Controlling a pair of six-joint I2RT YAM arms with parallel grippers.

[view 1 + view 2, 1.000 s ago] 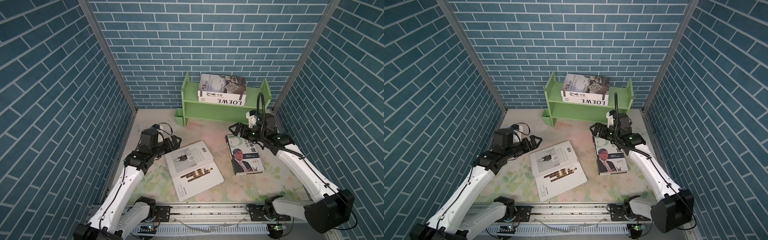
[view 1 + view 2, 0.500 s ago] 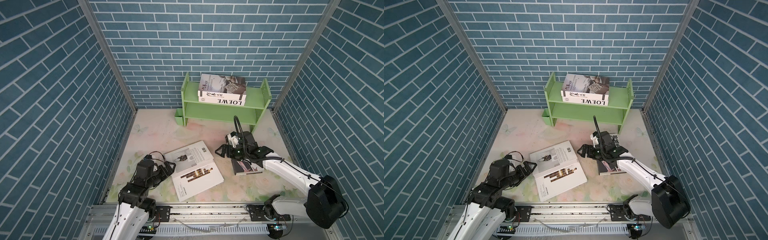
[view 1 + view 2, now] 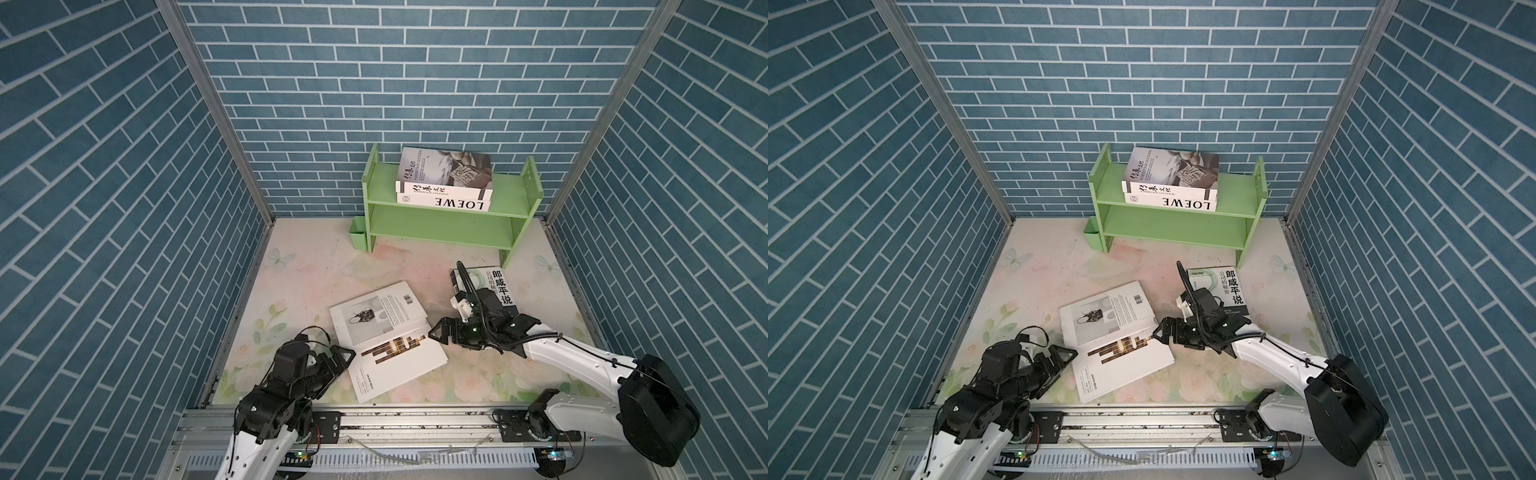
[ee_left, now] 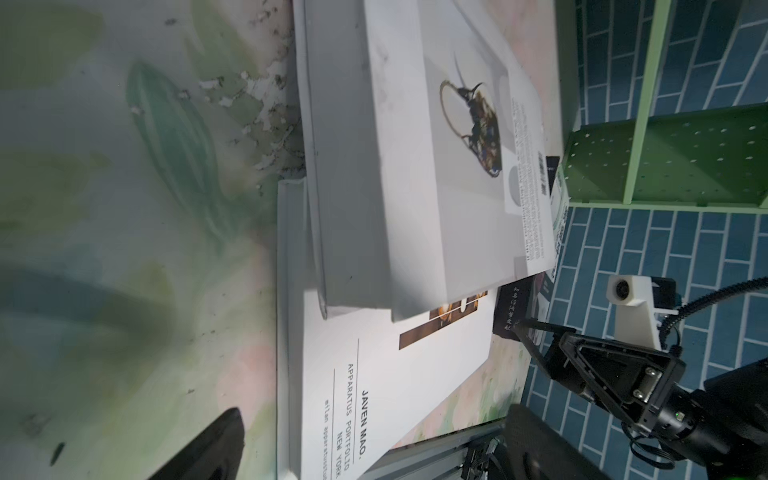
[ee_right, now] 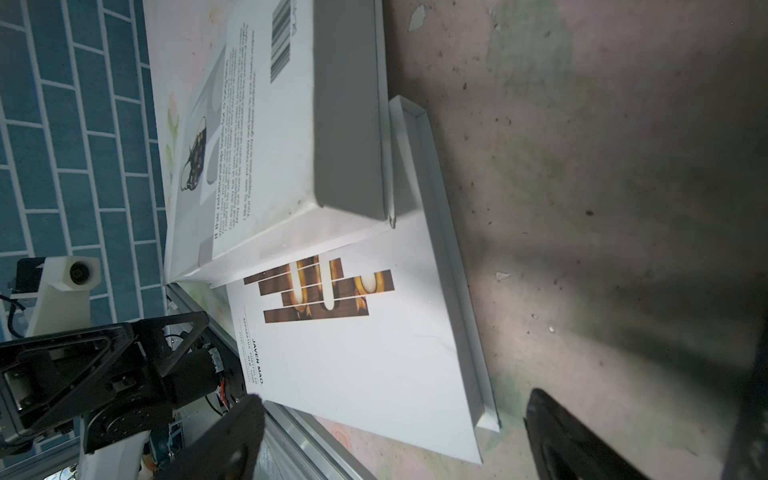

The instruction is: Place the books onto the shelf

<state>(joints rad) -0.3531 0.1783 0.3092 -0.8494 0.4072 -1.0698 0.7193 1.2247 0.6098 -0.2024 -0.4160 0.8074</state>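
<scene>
Two books (image 3: 444, 183) are lying on the shelf (image 3: 436, 226) at twelve o'clock. Three books (image 3: 386, 332) are waiting on the table (image 3: 316, 266) near six. Left gripper (image 3: 341, 358) and right gripper (image 3: 436, 333) are gaping wide, holding nothing.

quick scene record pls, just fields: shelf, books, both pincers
shelf: green, two tiers, against the back wall
top tier: grey-cover book stacked on LOEWE book
lower tier: no books
table: barcode book overlapping JAVEN MAO book; Chinese-title book partly under the right arm
left pincer: open, empty, left of the overlapping pair
right pincer: open, empty, right of that pair
unshelved: three
</scene>
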